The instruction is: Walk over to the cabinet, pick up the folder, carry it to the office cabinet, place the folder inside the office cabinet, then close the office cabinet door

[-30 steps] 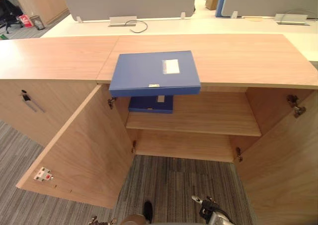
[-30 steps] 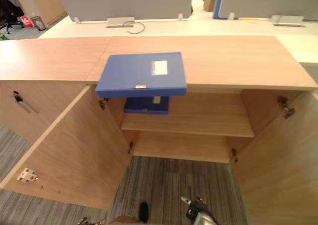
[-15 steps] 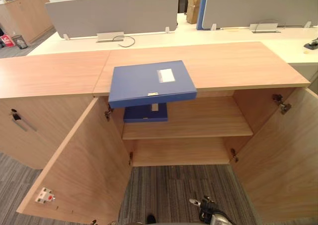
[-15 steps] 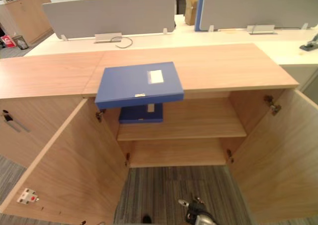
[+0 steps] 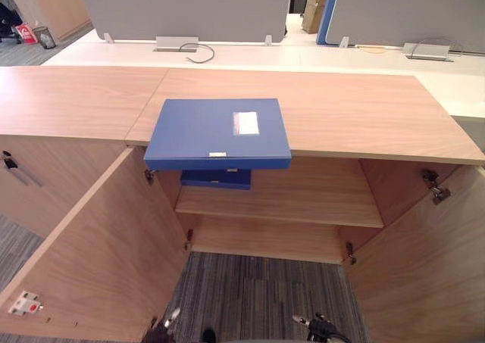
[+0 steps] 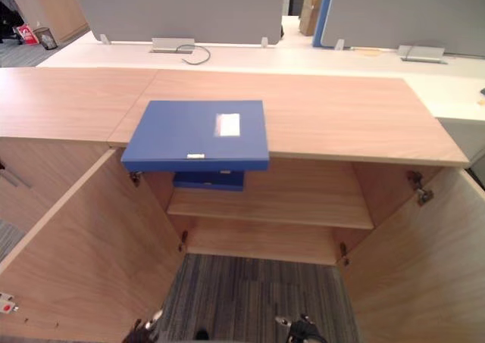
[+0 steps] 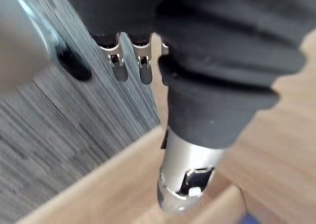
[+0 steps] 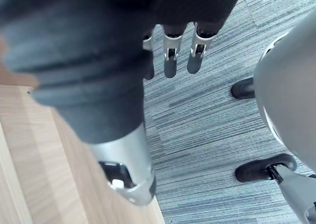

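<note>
We see the flat blue box folder (image 5: 217, 131) in smooth, matt, plastic-looking board, its small white label (image 5: 245, 123) papery. The light-brown wood-grain office cabinet (image 5: 364, 116) shows a smooth, low-sheen laminate on top, doors and shelves, with small dark metal hinges (image 5: 430, 179). The grey striped carpet (image 5: 258, 294) looks rough and woven, and the grey desk screens (image 5: 186, 6) seem cloth-covered and matt. On the left hand (image 7: 120, 66) and right hand (image 8: 170, 66), silver fingers (image 8: 197, 56) shine like metal beside matt dark ribbed covers (image 7: 232, 61).
</note>
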You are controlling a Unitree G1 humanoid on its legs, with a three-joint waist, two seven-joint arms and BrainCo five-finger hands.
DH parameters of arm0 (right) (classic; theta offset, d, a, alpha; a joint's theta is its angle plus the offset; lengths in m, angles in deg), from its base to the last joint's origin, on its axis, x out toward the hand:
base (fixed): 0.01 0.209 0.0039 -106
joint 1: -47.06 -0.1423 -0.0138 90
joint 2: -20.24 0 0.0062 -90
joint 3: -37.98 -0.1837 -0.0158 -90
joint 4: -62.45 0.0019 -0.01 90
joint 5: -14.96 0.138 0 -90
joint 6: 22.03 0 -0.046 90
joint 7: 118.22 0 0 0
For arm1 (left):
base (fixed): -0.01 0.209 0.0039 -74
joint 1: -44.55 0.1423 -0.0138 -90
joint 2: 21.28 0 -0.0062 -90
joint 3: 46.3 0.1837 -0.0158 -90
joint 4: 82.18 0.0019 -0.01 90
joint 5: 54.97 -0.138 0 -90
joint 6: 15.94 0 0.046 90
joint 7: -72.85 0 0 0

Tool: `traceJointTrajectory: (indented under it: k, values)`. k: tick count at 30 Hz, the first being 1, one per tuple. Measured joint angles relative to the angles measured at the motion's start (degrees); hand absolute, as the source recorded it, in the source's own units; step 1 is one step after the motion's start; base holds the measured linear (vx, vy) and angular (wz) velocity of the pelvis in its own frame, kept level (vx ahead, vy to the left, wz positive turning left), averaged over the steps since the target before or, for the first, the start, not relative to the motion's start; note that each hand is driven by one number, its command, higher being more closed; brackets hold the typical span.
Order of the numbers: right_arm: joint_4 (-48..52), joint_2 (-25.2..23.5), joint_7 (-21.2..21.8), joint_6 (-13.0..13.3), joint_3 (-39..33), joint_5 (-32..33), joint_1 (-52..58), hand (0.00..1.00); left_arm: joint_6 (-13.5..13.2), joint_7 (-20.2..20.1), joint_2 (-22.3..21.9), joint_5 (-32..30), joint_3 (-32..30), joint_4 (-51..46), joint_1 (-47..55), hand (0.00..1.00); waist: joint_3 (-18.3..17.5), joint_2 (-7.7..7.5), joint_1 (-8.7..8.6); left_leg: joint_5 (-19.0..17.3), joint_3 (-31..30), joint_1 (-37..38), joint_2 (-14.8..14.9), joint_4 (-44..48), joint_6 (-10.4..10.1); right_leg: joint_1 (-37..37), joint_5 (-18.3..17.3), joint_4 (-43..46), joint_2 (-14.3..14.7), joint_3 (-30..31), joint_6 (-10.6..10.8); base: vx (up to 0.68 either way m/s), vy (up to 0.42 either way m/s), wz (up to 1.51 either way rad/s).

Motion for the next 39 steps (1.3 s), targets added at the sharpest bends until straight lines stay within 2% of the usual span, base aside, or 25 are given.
traceJointTrajectory:
  k: [2, 6, 11, 15, 19, 22, 24, 25, 29, 32, 34, 37, 39]
  values:
    - [-0.33, 0.29, 0.01, -0.09, 2.45, 0.00, -0.71, 0.00, -0.17, -0.22, -0.97, 4.03, 4.10, -7.52, 0.09, 0.00, 0.06, -0.10, -0.10, 0.00, 0.01, 0.00, 0.08, 0.18, 0.00, -0.03, 0.11, 0.01, 0.10, 0.17, -0.05, 0.04, -0.036, -0.02]
    - [-0.97, 0.27, -0.08, -0.40, 4.07, -0.12, -1.65, 0.00, -1.59, 2.00, -2.04, 5.88, 7.72, -21.78, 1.03, 0.00, 0.16, 0.02, -0.26, 0.01, 0.05, -0.01, 0.42, 0.19, 0.00, -0.08, 1.03, -0.15, 0.16, 0.64, -0.23, 0.00, 0.006, -0.05]
    - [-1.03, 0.40, -0.12, -1.00, 5.75, -0.27, -1.64, 0.00, -2.97, 4.10, -1.56, 7.10, 7.18, -33.47, 3.32, 0.00, 0.33, 0.20, -0.10, 0.06, -0.14, 0.01, 0.37, 0.18, 0.04, 0.24, 1.61, -0.26, 0.06, 0.59, -0.40, -0.06, 0.032, 0.00]
    - [-0.81, 0.35, -0.13, -1.12, 5.75, -0.39, -1.15, 0.00, -4.26, 8.40, -1.79, 3.05, 2.35, -43.02, 4.00, 0.00, 0.77, 0.27, 0.20, 0.70, -0.80, 0.00, 0.27, -0.06, 0.53, 1.27, 2.64, -1.67, -0.30, -0.04, -0.18, -0.13, 0.041, 0.08]
    - [1.42, 0.36, -0.63, -1.08, 5.74, -0.37, 0.30, 0.00, -7.72, 16.52, -3.82, -6.12, -4.82, -55.01, 4.01, 0.00, 1.43, 0.53, 0.61, 0.11, -1.27, -0.04, 0.14, -0.11, 0.57, 1.74, 3.50, -2.71, -0.30, -0.07, 0.08, -0.16, 0.050, 0.03]
    - [2.56, -0.01, -0.85, -0.99, 5.35, -0.32, 0.69, 0.00, -7.89, 20.72, -4.04, -11.67, -7.11, -60.01, 5.06, 0.00, 1.53, 0.53, 0.65, 0.33, -1.51, -0.17, 0.04, -0.13, 0.61, 1.76, 3.46, -3.30, -0.32, -0.66, 0.53, -0.10, 0.023, 0.07]
    - [3.40, -0.41, -1.15, -0.88, 4.99, -0.27, 1.22, 0.00, -7.83, 24.95, -4.17, -19.61, -9.13, -65.34, 6.24, 0.00, 1.45, 0.35, 0.40, 0.98, -2.21, -0.27, -0.06, -0.13, 0.86, 1.87, 3.52, -3.33, -0.39, -1.77, 0.74, 0.00, 0.002, 0.16]
    - [3.84, -0.53, -1.30, -0.88, 4.98, -0.27, 1.55, 0.00, -7.84, 25.60, -4.19, -20.81, -9.81, -66.92, 6.31, 0.00, 1.40, 0.29, 0.42, 1.06, -2.35, -0.34, -0.12, -0.13, 0.91, 1.89, 3.55, -3.33, -0.43, -1.87, 0.79, 0.02, 0.000, 0.19]
    - [4.72, -1.10, -2.08, -0.32, 4.73, -0.33, 2.47, 0.00, -7.18, 32.55, -4.26, -36.88, -13.16, -78.05, 6.26, 0.00, 0.53, -0.18, 0.86, 1.91, -3.59, -0.89, -0.84, -0.08, 0.88, 2.33, 3.76, -3.63, -0.88, -3.27, 0.57, 0.06, -0.008, 0.21]
    - [4.65, -1.91, -2.56, 0.08, 4.69, -0.56, 2.25, 0.00, -5.66, 35.93, -3.74, -47.85, -9.66, -83.36, 4.65, 0.00, 0.43, -0.22, 1.21, 1.91, -3.58, -0.84, -0.99, -0.07, 0.88, 2.54, 3.79, -3.85, -0.98, -3.26, 0.62, 0.03, 0.000, 0.02]
    - [3.79, -2.02, -2.62, 0.38, 5.13, -1.56, 1.92, 0.00, -4.11, 37.16, -2.50, -55.43, -0.42, -83.56, 0.97, 0.00, 0.21, -0.08, 1.34, 1.85, -3.46, -0.94, -0.83, -0.09, 0.79, 2.41, 3.81, -3.97, -0.81, -2.96, 0.58, -0.01, -0.004, -0.03]
    - [0.75, -1.55, -2.90, 0.90, 5.23, -2.55, 0.44, 0.00, -2.60, 37.11, 1.43, -64.78, 8.11, -80.19, -3.34, 0.00, -0.72, 0.46, 0.67, 1.61, -2.52, -1.04, -0.34, -0.11, 0.51, 1.61, 3.92, -3.88, -0.36, -1.37, 0.39, -0.04, -0.009, -0.22]
    - [-0.42, -0.96, -2.91, 1.18, 5.27, -2.63, -0.22, 0.00, -1.31, 36.08, 3.86, -70.43, 10.46, -76.27, -6.20, 0.00, -0.87, 0.67, -0.06, 1.58, -2.32, -1.07, -0.10, -0.11, 0.46, 1.34, 3.93, -3.98, -0.14, -1.07, 0.34, -0.03, -0.018, -0.14]
